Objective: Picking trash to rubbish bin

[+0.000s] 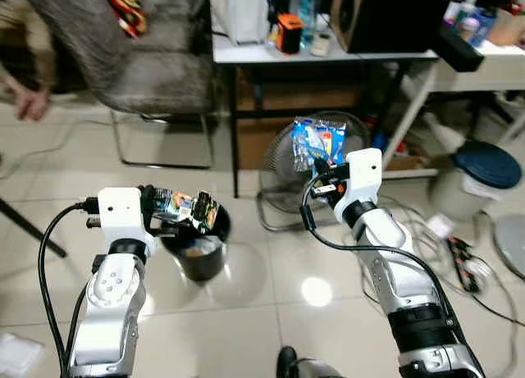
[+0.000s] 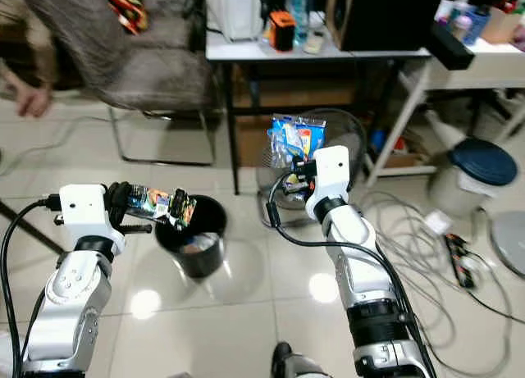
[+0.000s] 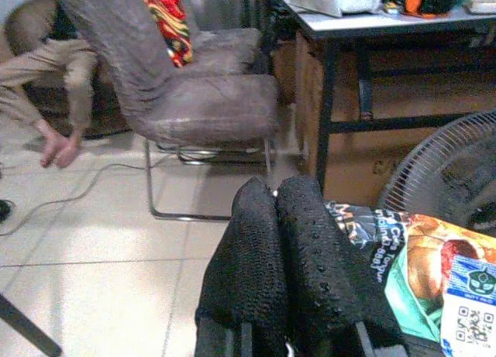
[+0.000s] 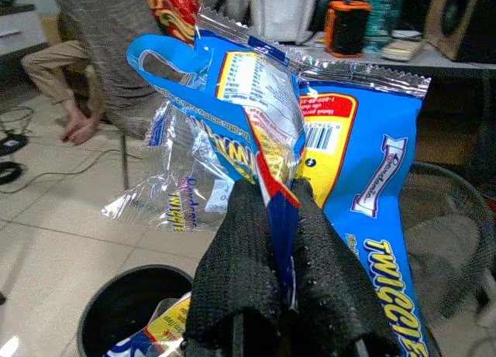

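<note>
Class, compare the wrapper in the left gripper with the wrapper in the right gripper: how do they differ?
The dark wrapper in the left gripper is small and held short of the black bin. The blue wrapper in the right gripper is larger, stands upright and is off to the bin's side. Both are pinched between shut fingers.

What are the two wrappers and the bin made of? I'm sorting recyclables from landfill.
Blue wrapper in the right gripper: thin glossy plastic film, partly clear, with crimped foil-like seams. Dark snack wrapper in the left gripper: shiny printed film, probably plastic. Black bin: smooth and slightly glossy, likely moulded plastic, though painted metal can't be excluded.
</note>
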Available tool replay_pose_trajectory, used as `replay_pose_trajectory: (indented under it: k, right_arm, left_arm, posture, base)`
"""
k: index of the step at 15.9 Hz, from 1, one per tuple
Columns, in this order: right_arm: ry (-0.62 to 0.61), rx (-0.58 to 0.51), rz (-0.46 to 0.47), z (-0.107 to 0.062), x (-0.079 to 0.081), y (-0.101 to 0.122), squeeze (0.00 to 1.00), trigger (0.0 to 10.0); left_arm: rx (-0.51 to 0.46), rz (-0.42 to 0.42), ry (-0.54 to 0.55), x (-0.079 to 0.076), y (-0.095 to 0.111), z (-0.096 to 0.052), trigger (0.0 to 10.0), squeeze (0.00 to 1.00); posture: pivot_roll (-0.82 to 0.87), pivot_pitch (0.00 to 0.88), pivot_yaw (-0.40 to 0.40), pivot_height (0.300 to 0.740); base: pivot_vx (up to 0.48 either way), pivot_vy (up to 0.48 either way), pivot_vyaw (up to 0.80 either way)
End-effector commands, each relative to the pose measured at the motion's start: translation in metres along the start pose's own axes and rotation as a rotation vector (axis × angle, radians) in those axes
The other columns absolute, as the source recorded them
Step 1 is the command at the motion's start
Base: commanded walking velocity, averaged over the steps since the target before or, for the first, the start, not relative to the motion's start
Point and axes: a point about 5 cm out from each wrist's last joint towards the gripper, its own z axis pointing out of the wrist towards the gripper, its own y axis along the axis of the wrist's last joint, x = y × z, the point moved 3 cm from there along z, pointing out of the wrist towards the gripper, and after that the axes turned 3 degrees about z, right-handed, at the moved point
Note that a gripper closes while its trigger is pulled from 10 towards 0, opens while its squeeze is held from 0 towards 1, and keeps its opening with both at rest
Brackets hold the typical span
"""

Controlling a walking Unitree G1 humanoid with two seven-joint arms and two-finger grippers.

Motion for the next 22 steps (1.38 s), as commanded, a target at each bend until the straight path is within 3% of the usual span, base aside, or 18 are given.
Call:
replay_pose_trajectory:
  k: [1, 22]
  right_arm:
    - [0.004, -0.008, -0.007, 0.0001, 0.0008, 0.0025, 0.0, 10.0]
    - [-0.006, -0.004, -0.007, -0.0019, 0.0001, 0.0008, 0.0, 10.0]
  left_arm:
    - [0.009, 0.002, -0.001, 0.0017, -0.001, -0.0012, 10.0, 0.0]
    - [0.035, 0.004, -0.006, 0.0019, -0.0057, -0.0013, 10.0, 0.0]
  posture:
    - [-0.04, 0.14, -0.005, 0.74]
    - [-0.05, 0.142, 0.0, 0.74]
  base:
    - [0.0, 0.0, 0.0]
    - [0.0, 0.383, 0.0]
